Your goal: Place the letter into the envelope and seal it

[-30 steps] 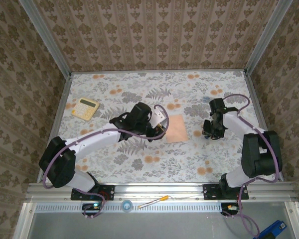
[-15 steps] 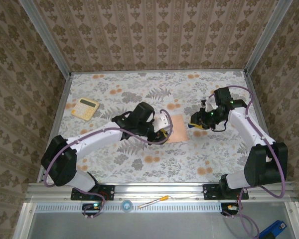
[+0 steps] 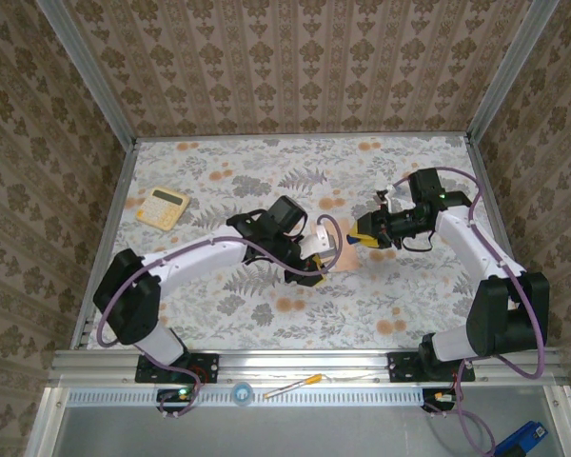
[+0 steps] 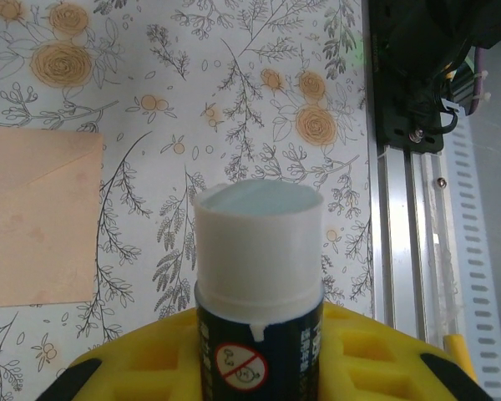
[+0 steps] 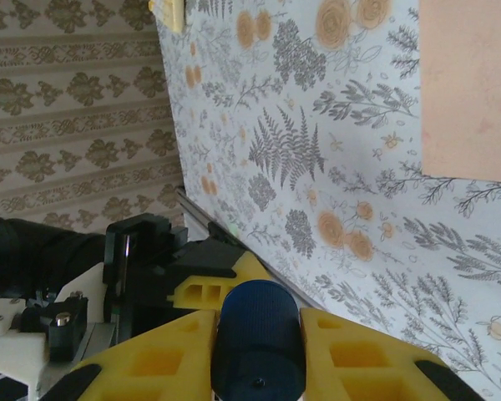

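The salmon-pink envelope point(image 3: 337, 251) lies flat at mid-table with its flap folded down; in the left wrist view the envelope point(image 4: 37, 219) shows a diagonal flap seam. The letter is out of view. My left gripper point(image 3: 316, 259) sits at the envelope's left edge, shut on an uncapped glue stick point(image 4: 257, 276) with a white tip and dark body. My right gripper point(image 3: 361, 239) hovers at the envelope's far right corner, shut on the stick's dark blue ribbed cap point(image 5: 257, 334). The envelope point(image 5: 469, 83) lies beyond the cap.
A yellow calculator point(image 3: 163, 206) rests at the far left of the table. The metal front rail point(image 3: 305, 367) runs along the near edge, with a pen-like stick point(image 3: 290, 386) below it. Patterned walls close in the back and both sides.
My right gripper has swung left from the table's right side to the envelope's corner. My left gripper has shifted right and nearer, onto the envelope's left edge.
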`<state>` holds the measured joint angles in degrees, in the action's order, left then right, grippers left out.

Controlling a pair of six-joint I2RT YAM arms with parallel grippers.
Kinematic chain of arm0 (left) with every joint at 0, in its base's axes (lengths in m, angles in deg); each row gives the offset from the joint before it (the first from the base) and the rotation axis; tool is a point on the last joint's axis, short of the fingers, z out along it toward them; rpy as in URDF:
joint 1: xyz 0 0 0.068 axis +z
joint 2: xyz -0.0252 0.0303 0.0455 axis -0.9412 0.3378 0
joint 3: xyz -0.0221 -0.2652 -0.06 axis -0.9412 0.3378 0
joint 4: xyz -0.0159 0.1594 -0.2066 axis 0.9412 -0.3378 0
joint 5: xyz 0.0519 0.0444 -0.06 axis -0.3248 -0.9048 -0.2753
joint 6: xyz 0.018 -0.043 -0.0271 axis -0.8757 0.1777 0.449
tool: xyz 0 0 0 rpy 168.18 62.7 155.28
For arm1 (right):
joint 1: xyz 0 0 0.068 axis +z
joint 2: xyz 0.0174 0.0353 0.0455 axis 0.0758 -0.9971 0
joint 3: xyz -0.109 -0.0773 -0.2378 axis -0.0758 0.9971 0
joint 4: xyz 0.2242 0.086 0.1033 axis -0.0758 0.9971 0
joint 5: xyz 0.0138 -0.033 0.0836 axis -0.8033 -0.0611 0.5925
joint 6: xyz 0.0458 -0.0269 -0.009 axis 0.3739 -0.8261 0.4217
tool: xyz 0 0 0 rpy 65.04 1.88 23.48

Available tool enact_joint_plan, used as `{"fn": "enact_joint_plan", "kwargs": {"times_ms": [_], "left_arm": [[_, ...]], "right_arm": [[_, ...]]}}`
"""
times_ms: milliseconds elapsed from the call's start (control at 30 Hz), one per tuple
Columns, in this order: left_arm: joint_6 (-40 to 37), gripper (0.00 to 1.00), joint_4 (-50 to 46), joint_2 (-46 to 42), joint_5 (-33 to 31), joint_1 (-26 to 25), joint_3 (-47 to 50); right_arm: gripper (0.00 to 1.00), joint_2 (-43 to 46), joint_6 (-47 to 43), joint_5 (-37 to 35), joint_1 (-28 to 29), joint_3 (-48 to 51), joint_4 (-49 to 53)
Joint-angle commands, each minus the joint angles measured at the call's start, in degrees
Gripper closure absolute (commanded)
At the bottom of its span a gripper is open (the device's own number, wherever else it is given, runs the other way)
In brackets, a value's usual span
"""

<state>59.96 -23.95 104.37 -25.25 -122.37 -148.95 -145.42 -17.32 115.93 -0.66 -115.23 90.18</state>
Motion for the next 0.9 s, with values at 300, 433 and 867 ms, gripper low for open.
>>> {"fn": "enact_joint_plan", "kwargs": {"times_ms": [300, 433, 867], "left_arm": [[-3.67, 1.0, -4.58, 3.19, -1.75, -0.52, -5.13], [-3.99, 1.0, -4.19, 3.41, -3.25, -0.52, -5.61], [-3.58, 1.0, -2.91, 3.62, -6.5, -0.44, -6.13]], "right_arm": [[0.73, 0.99, -0.85, 2.97, 3.67, 1.73, 3.14], [0.73, 0.73, -1.13, 2.97, 4.39, 1.81, 3.34], [0.74, -0.4, -2.44, 2.82, 6.06, 1.53, 4.66]]}}
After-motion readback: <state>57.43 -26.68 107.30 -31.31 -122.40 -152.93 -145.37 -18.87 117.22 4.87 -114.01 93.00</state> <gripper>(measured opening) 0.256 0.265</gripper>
